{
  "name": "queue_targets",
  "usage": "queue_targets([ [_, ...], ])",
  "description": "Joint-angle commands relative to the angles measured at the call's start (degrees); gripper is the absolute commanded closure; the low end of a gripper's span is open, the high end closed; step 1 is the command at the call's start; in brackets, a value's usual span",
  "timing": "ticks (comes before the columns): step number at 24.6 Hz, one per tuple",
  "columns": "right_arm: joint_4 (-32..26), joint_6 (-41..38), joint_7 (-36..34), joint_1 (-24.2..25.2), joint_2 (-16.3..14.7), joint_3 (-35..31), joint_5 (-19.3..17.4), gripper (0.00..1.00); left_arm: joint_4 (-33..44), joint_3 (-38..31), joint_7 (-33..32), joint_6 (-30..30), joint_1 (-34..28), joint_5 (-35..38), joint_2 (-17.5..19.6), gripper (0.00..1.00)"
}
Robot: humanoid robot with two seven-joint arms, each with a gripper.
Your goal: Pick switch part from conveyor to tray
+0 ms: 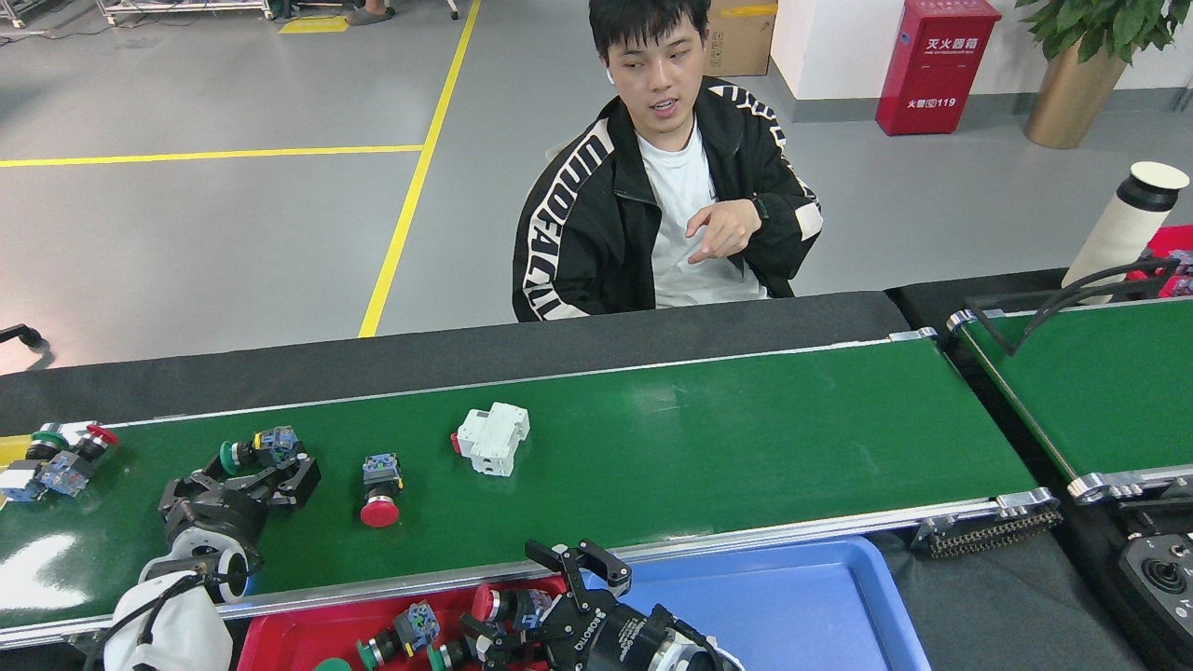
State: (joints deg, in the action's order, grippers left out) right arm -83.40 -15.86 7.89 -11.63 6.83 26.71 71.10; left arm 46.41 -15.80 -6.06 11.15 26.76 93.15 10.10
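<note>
My right end effector hangs over the red tray, fingers open near a red-capped switch. Advised: lift clear of the switches already lying left of it. My left end effector rests on the conveyor, fingers spread around a green-capped switch. The tray's near part is cut off.

"119" on red box, "robotiq" on right hand
</note>
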Motion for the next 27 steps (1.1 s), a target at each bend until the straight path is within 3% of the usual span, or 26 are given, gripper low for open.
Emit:
queue_targets([
  [1, -0.97, 8.47, -0.16, -3.04, 0.47, -4.81, -0.18, 0.01, 0.25, 0.25, 0.35, 0.98, 0.66, -0.16, 0.63, 0.91],
  [5, -0.97, 18.06, -0.42, -3.92, -0.85, -12.29, -0.18, 0.01, 1.84, 0.25, 0.26, 2.04, -0.48, -2.10, 0.28, 0.94],
  [8, -2.29, 20.08, -1.21, -1.47, -4.54, -15.98, -0.18, 0.01, 10.18, -0.46, -0.53, 5.37, -5.75, -6.66, 1.50, 0.94],
  [14, -15.56, 19.47, -8.60, 17.61, -11.84, -18.01, -0.27, 0.01, 33.13, -0.46, -2.20, 15.13, -22.98, -18.79, 4.76, 0.93],
  [17, -17.67, 18.32, -11.50, 23.06, -13.24, -18.01, -0.27, 0.01, 44.63, -0.55, -2.03, 25.40, -33.43, -20.20, 4.32, 0.93],
  [20, -17.76, 18.32, -12.82, 23.94, -14.12, -18.09, -0.27, 0.01, 52.11, -0.02, -1.85, 33.85, -39.94, -19.94, 4.06, 0.93],
  [24, -17.67, 18.32, -12.90, 24.11, -14.12, -18.18, -0.27, 0.01, 55.27, 3.32, -1.94, 33.85, -43.90, -18.71, 4.06, 0.92],
  [27, -17.41, 18.32, -12.90, 24.20, -14.12, -18.18, -0.27, 0.01, 55.27, 5.08, -2.03, 33.85, -44.07, -17.83, 4.67, 0.82],
])
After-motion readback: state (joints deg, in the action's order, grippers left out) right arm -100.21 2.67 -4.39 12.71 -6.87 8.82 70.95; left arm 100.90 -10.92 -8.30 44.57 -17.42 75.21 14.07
